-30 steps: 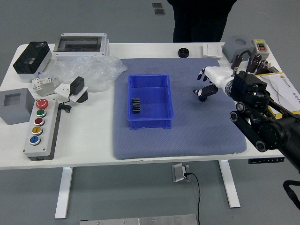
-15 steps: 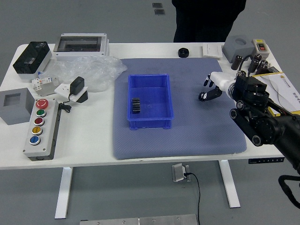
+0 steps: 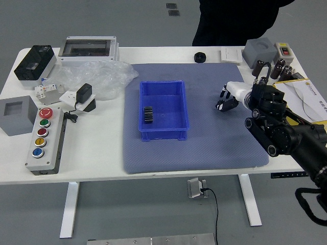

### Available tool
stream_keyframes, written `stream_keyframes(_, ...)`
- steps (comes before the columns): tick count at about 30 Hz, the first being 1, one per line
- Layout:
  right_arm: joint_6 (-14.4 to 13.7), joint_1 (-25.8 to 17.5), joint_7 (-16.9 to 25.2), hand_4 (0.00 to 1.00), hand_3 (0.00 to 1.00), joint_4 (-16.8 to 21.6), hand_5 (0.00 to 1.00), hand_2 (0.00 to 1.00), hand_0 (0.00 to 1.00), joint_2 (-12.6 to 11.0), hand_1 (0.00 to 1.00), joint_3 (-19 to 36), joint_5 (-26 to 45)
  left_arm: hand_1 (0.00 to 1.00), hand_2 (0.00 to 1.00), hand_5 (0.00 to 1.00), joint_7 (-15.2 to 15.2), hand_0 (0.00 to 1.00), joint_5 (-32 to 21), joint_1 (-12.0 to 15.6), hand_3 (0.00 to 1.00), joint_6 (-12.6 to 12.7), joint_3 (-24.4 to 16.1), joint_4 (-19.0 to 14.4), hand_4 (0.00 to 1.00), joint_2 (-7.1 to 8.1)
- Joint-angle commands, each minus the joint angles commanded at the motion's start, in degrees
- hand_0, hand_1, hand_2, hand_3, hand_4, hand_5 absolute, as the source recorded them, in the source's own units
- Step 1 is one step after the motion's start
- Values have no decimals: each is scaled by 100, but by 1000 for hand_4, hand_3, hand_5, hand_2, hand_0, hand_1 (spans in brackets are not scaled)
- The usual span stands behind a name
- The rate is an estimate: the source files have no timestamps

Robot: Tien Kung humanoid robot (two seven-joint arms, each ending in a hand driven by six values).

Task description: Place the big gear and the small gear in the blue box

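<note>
- So we've got a ribbed black gear (image 3: 148, 115) inside the blue plastic box (image 3: 163, 135), by its left wall.
- Round black thing (image 3: 200, 57) sits beyond the grey-blue mat (image 3: 204, 153).
- Our black-and-white right hand (image 3: 229, 101) is over the mat; we honestly can't tell if it's open or clamped on something.

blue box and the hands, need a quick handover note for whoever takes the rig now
Left hand: out of view.
Right hand: low over the blue-grey mat, right of the open blue plastic box; can't tell if it grips anything.
In the box: a black ridged piece, against its left side, likely one gear.
Done: probably that one.
Left: likely the other gear, perhaps at the right hand; check the grasp, then place it in the box.
</note>
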Motion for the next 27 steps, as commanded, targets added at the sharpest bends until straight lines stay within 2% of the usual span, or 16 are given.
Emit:
stream_keyframes(12, -5, -43, -57, 685, 690, -16, 402, 695, 685, 66, 608, -55, -70, 818, 816, 144, -2, 813, -6, 3, 761, -1, 14, 0, 507, -8)
stream_keyframes(13, -14, -51, -67, 663, 673, -7, 397, 680, 647, 62, 579, -58, -91, 817, 816, 144, -3, 813, -6, 4, 760, -1, 15, 0, 506, -8)
stream_keyframes(18, -65, -88, -100, 663, 673, 14, 397, 680, 647, 56, 579, -59, -206, 817, 816, 144, -1, 813, 0, 11, 760, 0, 14, 0, 506, -12)
stream_keyframes(19, -77, -97, -104, 584, 651, 15, 347, 644, 593, 57, 533, -59, -229, 817, 816, 145, -1, 813, -1, 12, 760, 0, 16, 0, 506, -13)
stream_keyframes(24, -144, -139, -114, 584, 651, 7, 347, 644, 593, 76, 533, -56, -368, 817, 816, 145, -5, 813, -13, 12, 760, 0, 35, 0, 506, -23)
stream_keyframes(25, -156, -147, -115, 492, 646, 4, 274, 602, 549, 81, 504, -54, -394, 818, 816, 144, -6, 813, -14, 12, 761, -1, 38, 0, 507, -26)
stream_keyframes(27, -175, -159, -116, 492, 646, 0, 274, 602, 549, 87, 504, -49, -438, 818, 816, 144, -6, 813, -15, 13, 761, -1, 42, 0, 507, -29)
